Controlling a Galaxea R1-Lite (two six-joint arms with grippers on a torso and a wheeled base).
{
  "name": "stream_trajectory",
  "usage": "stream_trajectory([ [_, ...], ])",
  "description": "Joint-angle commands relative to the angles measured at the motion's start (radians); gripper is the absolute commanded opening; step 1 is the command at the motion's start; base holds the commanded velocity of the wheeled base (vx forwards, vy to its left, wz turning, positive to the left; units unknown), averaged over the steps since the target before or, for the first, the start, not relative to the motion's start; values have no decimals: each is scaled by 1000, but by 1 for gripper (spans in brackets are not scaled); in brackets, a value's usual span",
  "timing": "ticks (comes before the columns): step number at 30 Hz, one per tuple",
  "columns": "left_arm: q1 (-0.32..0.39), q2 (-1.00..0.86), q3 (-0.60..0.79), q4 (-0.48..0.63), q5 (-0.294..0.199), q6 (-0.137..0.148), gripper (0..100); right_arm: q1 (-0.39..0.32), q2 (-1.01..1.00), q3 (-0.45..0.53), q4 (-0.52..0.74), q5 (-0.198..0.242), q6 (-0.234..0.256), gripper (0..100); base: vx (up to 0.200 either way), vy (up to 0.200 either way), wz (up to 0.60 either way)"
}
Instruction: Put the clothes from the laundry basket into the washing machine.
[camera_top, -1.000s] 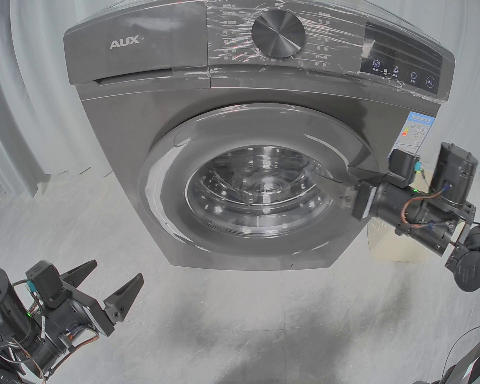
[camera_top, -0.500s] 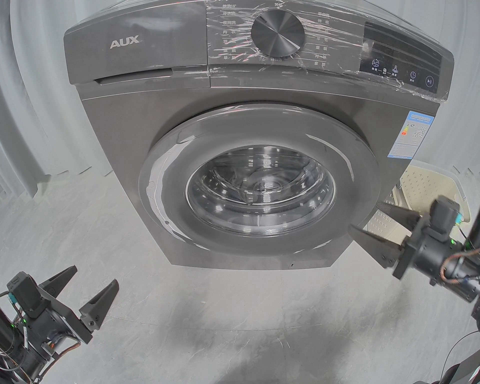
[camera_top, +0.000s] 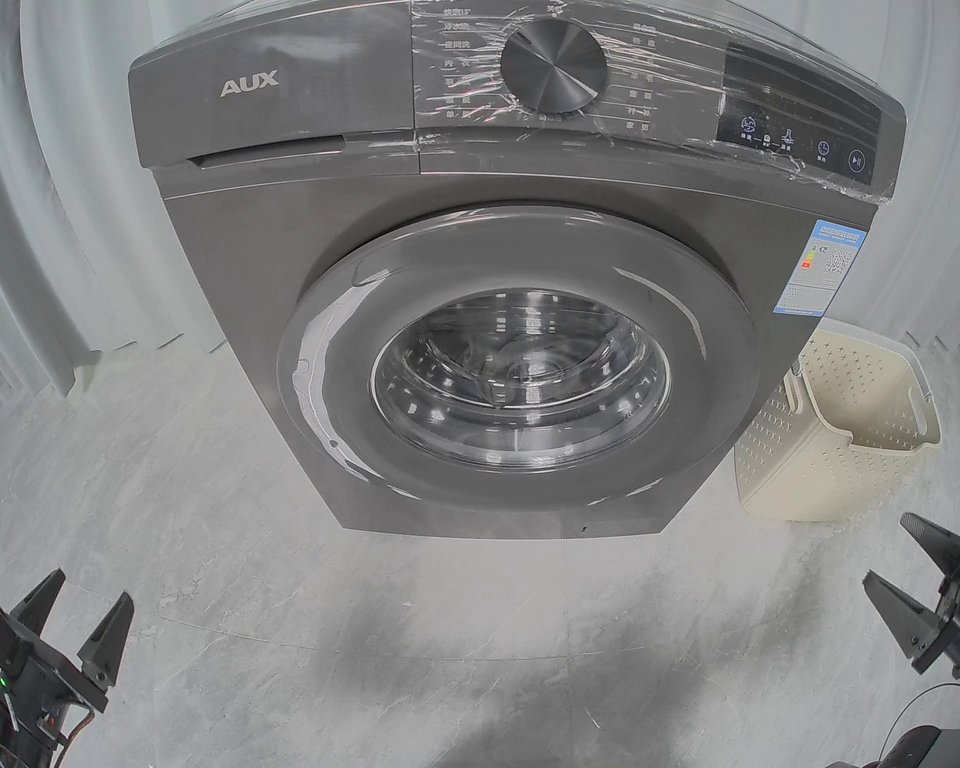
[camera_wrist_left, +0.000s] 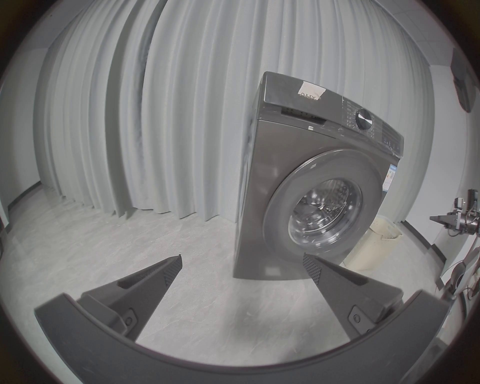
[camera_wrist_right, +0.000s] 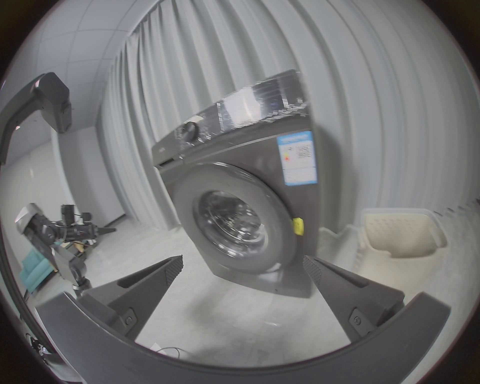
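Note:
The grey washing machine (camera_top: 420, 220) stands in front of me with its round glass door (camera_top: 515, 375) shut, and the steel drum shows through the glass. A cream laundry basket (camera_top: 800, 470) sits on the floor against the machine's right side, its perforated inner walls bare. My left gripper (camera_top: 88, 592) hangs low at the left, open and empty, well short of the machine. My right gripper (camera_top: 888, 550) hangs low at the right, open and empty, just in front of the basket. The machine (camera_wrist_left: 320, 200) and basket (camera_wrist_right: 402, 235) lie beyond the open fingers in both wrist views.
Pale curtains (camera_top: 70, 200) hang behind the machine. Grey stone floor (camera_top: 480, 640) stretches between me and the door. A yellow tab (camera_wrist_right: 298, 226) sits on the door's right edge.
Both arms have pulled back toward me. The right gripper has left the door's right edge, uncovering the basket. The door stays shut.

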Motion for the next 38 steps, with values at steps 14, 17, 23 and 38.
stream_trajectory([
  [14,302,-486,18,446,-161,33,100,-360,-674,101,603,-175,-30,100,0,0,0],
  [17,391,-541,18,461,-187,42,100,-362,-672,100,608,-163,-36,100,0,0,0],
  [23,380,-547,18,477,-235,68,100,-354,-675,100,619,-84,-89,100,0,0,0],
  [38,372,-568,18,483,-247,72,100,-357,-672,101,619,-88,-89,100,0,0,0],
])
